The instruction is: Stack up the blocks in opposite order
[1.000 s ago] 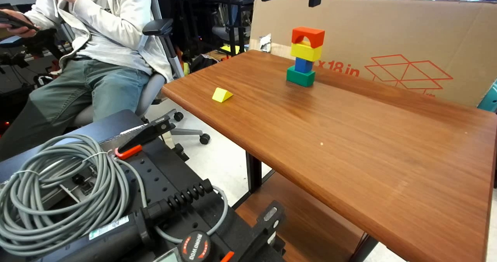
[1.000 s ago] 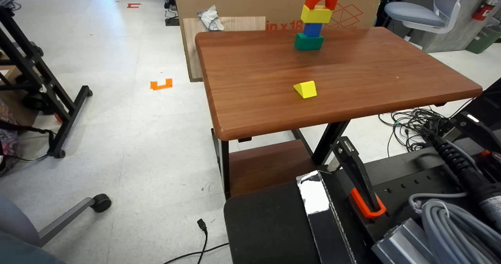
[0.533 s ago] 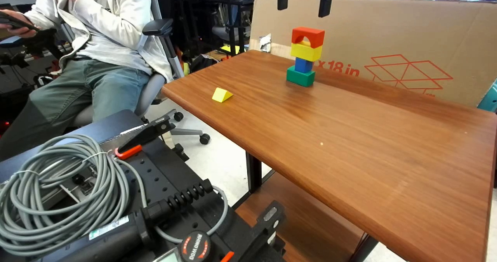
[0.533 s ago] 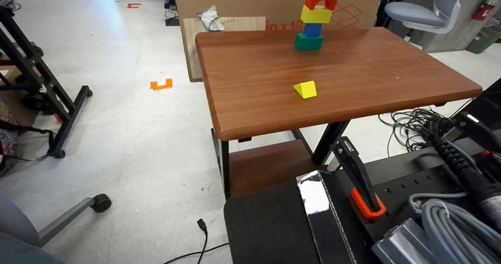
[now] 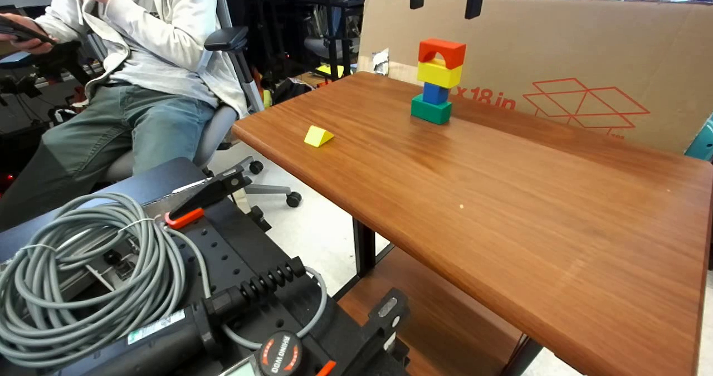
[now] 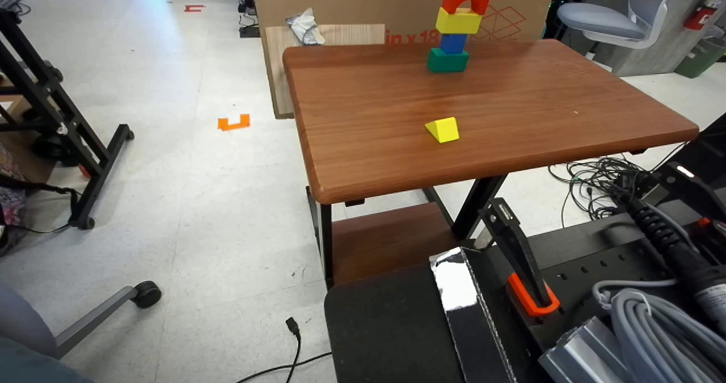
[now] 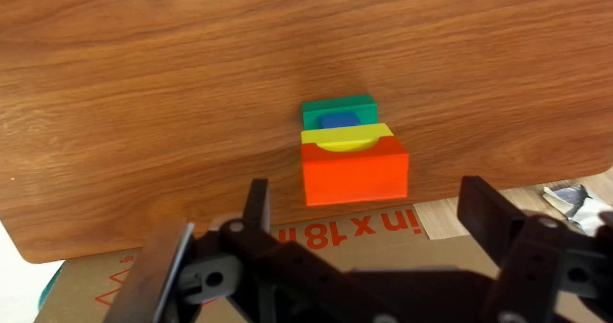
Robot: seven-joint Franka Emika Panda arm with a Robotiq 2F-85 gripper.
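Wrist view, left to right: one fingertip of the gripper, the block stack, the opposite fingertip. The gripper is spread wide, holding nothing. The upright stack stands near the edge of the table: green block lowest, then blue block, yellow block and red arch. Caution: off-centre closure may topple it, because the narrow blue block carries wider pieces; fallen blocks could drop off the edge. Containers: a green bin, far right in an exterior view; contents not discernible.
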